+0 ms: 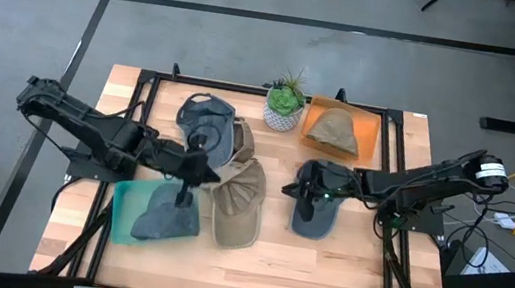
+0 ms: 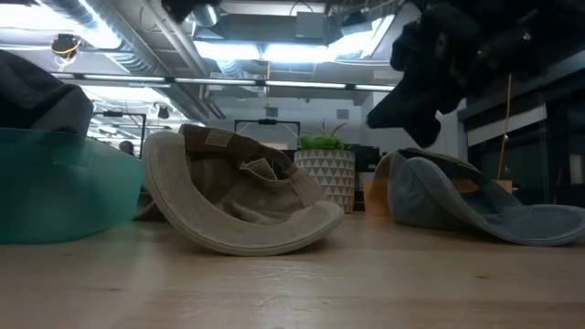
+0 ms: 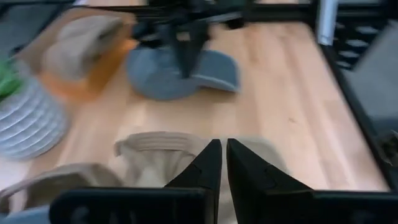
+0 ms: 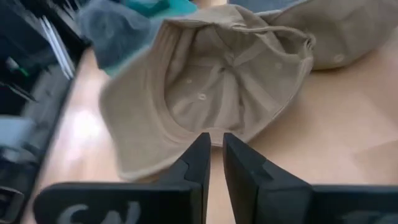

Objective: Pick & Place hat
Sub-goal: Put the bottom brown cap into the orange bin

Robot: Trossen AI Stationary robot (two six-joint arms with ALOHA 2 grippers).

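Observation:
A tan cap (image 1: 237, 208) (image 2: 239, 203) lies crown down, open side up, on the table's middle. My left gripper (image 1: 205, 169) (image 3: 222, 157) hovers shut above the tan cap's left part (image 3: 155, 155), beside a teal bin (image 1: 123, 214) (image 2: 64, 192) holding a grey hat (image 1: 167, 214). My right gripper (image 1: 289, 187) (image 4: 214, 149) is shut too, raised over a blue-grey hat (image 1: 314, 216) (image 2: 475, 206) lying on the table. It points left at the tan cap (image 4: 217, 81). Neither gripper holds anything.
An orange bin (image 1: 367, 137) with a tan hat (image 1: 332, 127) sits at the far edge beside a potted plant (image 1: 285, 106) (image 2: 327, 174). Another tan hat (image 1: 242, 145) and a blue-grey hat (image 1: 206, 120) lie slightly left of the middle. Bare wood (image 1: 320, 274) runs along the near edge.

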